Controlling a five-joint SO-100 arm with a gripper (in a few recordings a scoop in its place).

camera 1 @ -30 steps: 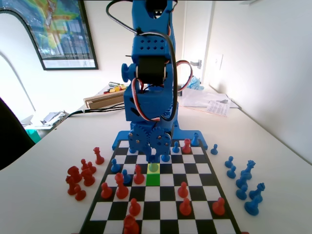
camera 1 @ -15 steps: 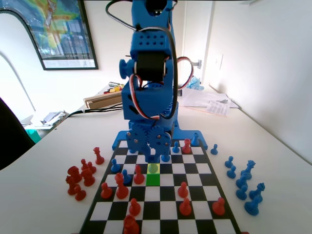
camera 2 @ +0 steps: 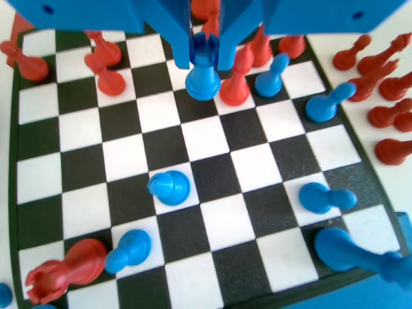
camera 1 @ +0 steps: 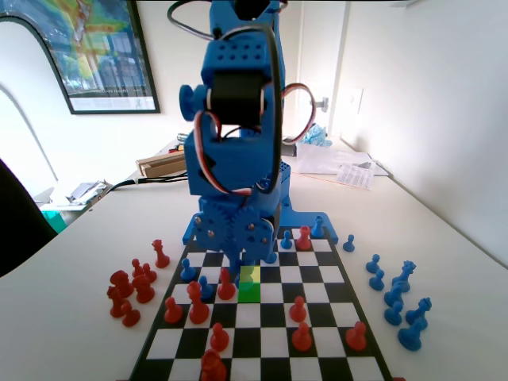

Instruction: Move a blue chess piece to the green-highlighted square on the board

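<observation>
My gripper (camera 2: pixel 204 61) is shut on the blue chess piece (camera 2: pixel 203 76), a short piece with a flared base, gripped near its top. In the wrist view it hangs in front of a black square, right beside a red piece (camera 2: pixel 235 90). In the fixed view the gripper (camera 1: pixel 237 268) is low over the board (camera 1: pixel 258 343), just behind and left of the green-highlighted square (camera 1: pixel 249 293). That square is bare. The yellow square (camera 1: pixel 252 275) behind it is bare too. The arm hides the held piece in the fixed view.
A red piece (camera 1: pixel 226 286) stands just left of the green square, with a blue one (camera 1: pixel 208 288) beyond it. Red pieces (camera 1: pixel 298 309) stand nearer the camera. A blue pawn (camera 2: pixel 168 187) hangs from the gripper. Captured red pieces (camera 1: pixel 127 290) lie left, blue ones (camera 1: pixel 397 294) right.
The arm has swung left and risen slightly in the fixed view. The green-tinted pawn that stood on the yellow square is gone from it, leaving the square bare.
</observation>
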